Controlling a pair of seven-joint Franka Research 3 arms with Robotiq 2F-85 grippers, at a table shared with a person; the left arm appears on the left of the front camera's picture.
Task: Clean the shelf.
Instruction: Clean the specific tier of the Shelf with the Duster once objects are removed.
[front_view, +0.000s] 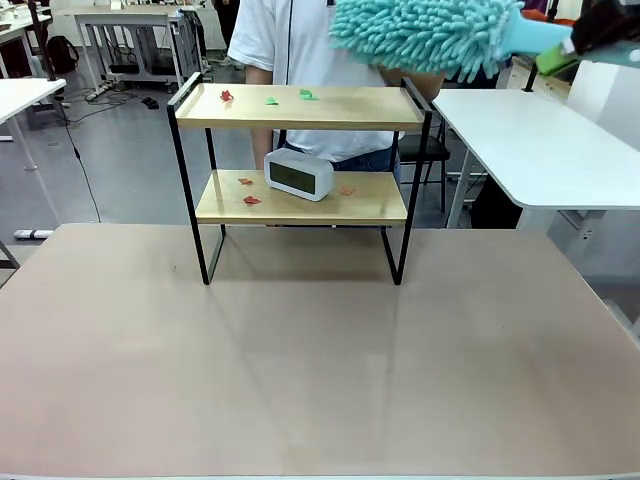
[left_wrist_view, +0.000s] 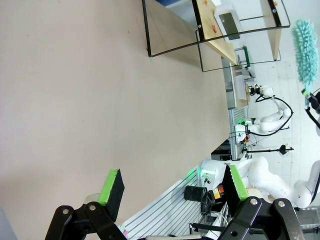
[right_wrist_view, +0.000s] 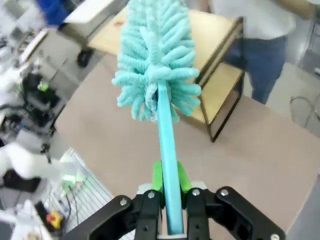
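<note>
While the right hand (right_wrist_view: 169, 186) is squeezed tight on the thin stick of a fluffy blue duster (front_view: 425, 35), the duster hangs in the air above the right end of the shelf (front_view: 350, 108). The left hand (left_wrist_view: 172, 186) is wide open and holds nothing, far back from the shelf. The shelf stands at the far side of the bench (front_view: 320, 360). I think it is light, with thin black legs, so a hard push could slide it or tip it. The black rail at its side looks like the best place to hold it steady. Its boards look hard and flat. Little paper bits (front_view: 227, 96), red and green, lie on both boards, and a white clock (front_view: 298, 174) sits on the lower one. The bits should sweep off easily. The bench is smooth and bare in front of the shelf. Behind the shelf stands a person (front_view: 300, 40), with white tables (front_view: 540, 140) on a grey floor (front_view: 120, 150).
</note>
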